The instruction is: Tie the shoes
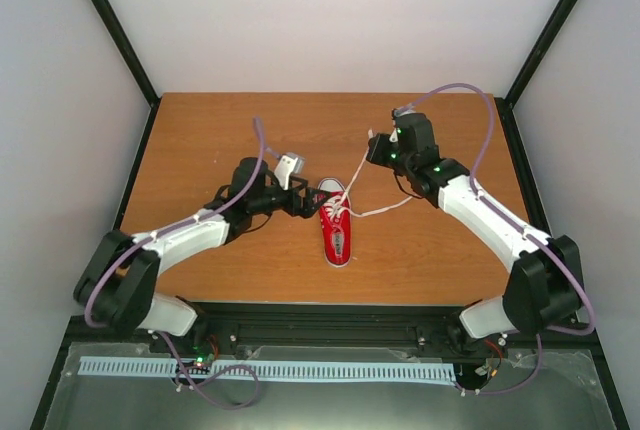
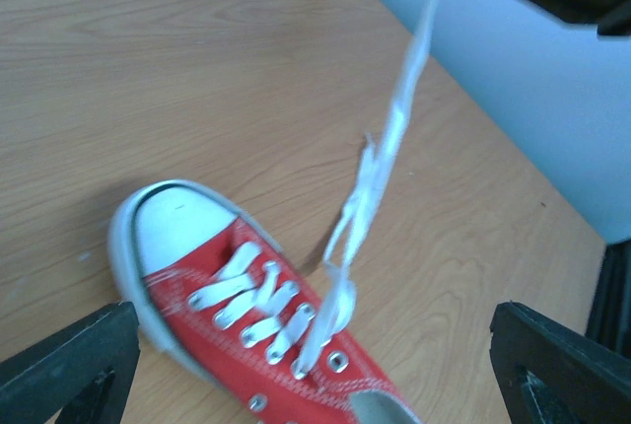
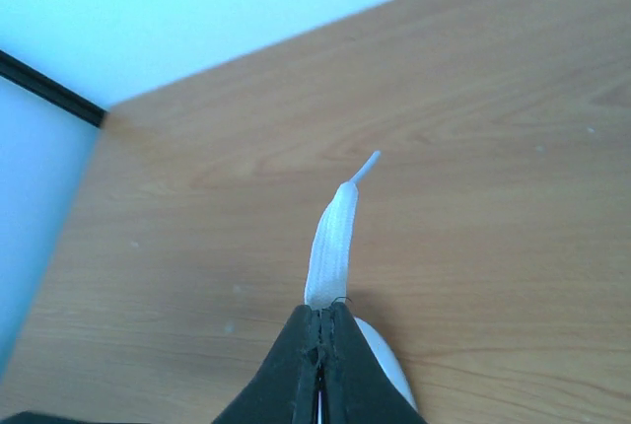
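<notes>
The red sneaker (image 1: 336,230) with white toe cap and white laces lies mid-table, toe pointing to the far side. My left gripper (image 1: 309,202) is open just left of the toe end. In the left wrist view its black fingers (image 2: 74,365) stand wide apart on either side of the sneaker (image 2: 286,355), not touching it. My right gripper (image 1: 372,147) is shut on the end of one lace (image 1: 353,178) and holds it raised, stretched up and right from the eyelets. That lace (image 3: 333,237) sticks out past the closed gripper (image 3: 323,314). The other lace (image 1: 385,208) lies loose on the table to the right.
The wooden table (image 1: 200,140) is boxed in by pale walls with black corner posts (image 1: 115,25). A black rail (image 1: 330,315) runs along the near edge by the arm bases. The right-hand wall (image 2: 532,99) shows well beyond the raised lace (image 2: 389,138).
</notes>
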Robot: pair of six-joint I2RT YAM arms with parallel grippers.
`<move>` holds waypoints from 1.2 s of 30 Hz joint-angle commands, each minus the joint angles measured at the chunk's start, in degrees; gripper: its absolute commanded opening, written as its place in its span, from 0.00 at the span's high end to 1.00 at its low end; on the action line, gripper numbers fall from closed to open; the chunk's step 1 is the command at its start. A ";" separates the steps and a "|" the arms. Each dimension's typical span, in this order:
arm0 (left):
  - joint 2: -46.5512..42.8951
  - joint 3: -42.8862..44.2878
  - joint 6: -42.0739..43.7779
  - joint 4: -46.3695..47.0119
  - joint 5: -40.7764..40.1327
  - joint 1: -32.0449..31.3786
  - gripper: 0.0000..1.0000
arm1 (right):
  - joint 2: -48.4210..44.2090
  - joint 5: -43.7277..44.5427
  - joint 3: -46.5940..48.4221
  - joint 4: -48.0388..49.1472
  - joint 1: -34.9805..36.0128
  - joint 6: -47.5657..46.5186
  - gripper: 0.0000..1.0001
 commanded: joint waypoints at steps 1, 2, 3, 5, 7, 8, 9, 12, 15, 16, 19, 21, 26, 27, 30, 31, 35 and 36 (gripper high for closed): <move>6.70 4.76 2.23 14.45 6.29 -2.92 0.02 | -2.69 -3.75 -2.18 3.85 0.41 2.28 0.97; 9.12 5.85 2.02 15.14 6.89 -3.61 0.02 | -2.79 -4.29 -1.96 3.75 0.41 2.34 0.97; 11.00 7.08 2.09 15.17 7.17 -4.27 0.02 | -2.80 -4.70 -1.82 3.65 0.41 2.35 0.97; 14.24 9.50 1.96 15.03 7.93 -5.29 0.04 | -2.81 -5.86 -1.96 3.88 0.41 2.47 0.97; 16.77 11.22 1.17 15.73 7.62 -5.89 0.06 | -2.80 -7.05 -2.28 4.13 0.41 2.64 0.97; 17.82 11.78 0.48 16.46 7.80 -5.92 0.07 | -2.75 -7.42 -2.41 4.17 0.37 2.69 0.97; 18.79 12.33 -0.20 17.01 7.87 -5.93 0.09 | -2.85 -7.63 -2.57 4.24 0.41 2.73 0.97; 21.32 14.92 -1.26 16.55 8.46 -6.01 0.15 | -3.10 -8.37 -3.07 4.57 0.41 2.90 0.97; 23.87 17.01 -1.14 15.71 9.68 -6.47 0.20 | -3.53 -9.45 -3.18 4.95 0.41 3.24 0.97; 24.58 17.63 -0.67 15.13 9.75 -6.80 0.22 | -3.67 -9.78 -3.01 4.99 0.41 3.35 0.97; 26.40 19.02 -0.52 14.00 10.16 -7.16 0.28 | -4.16 -10.72 -2.68 5.08 0.41 3.80 0.97; 27.14 19.37 -1.30 14.38 10.36 -7.16 0.30 | -4.53 -11.33 -2.43 5.05 0.40 4.24 0.97; 28.57 19.97 -3.10 16.34 13.08 -7.24 0.46 | -4.80 -12.53 -2.19 5.70 0.39 5.33 0.97; 28.93 20.08 -3.47 16.70 13.78 -7.25 0.49 | -4.70 -12.78 -2.09 5.80 0.41 5.59 0.97; 30.01 20.34 -4.24 17.38 15.22 -7.38 0.54 | -4.73 -13.65 -1.82 6.35 0.37 6.39 0.97; 30.20 20.32 -4.38 17.53 15.39 -7.40 0.57 | -4.75 -13.64 -1.68 6.44 0.41 6.58 0.97; 29.81 19.76 -4.83 17.68 15.59 -7.42 0.72 | -4.71 -11.76 -1.27 5.48 0.39 6.27 0.97; 29.42 19.47 -4.92 17.68 15.41 -7.42 0.77 | -4.42 -11.31 -1.08 5.19 0.41 6.23 0.97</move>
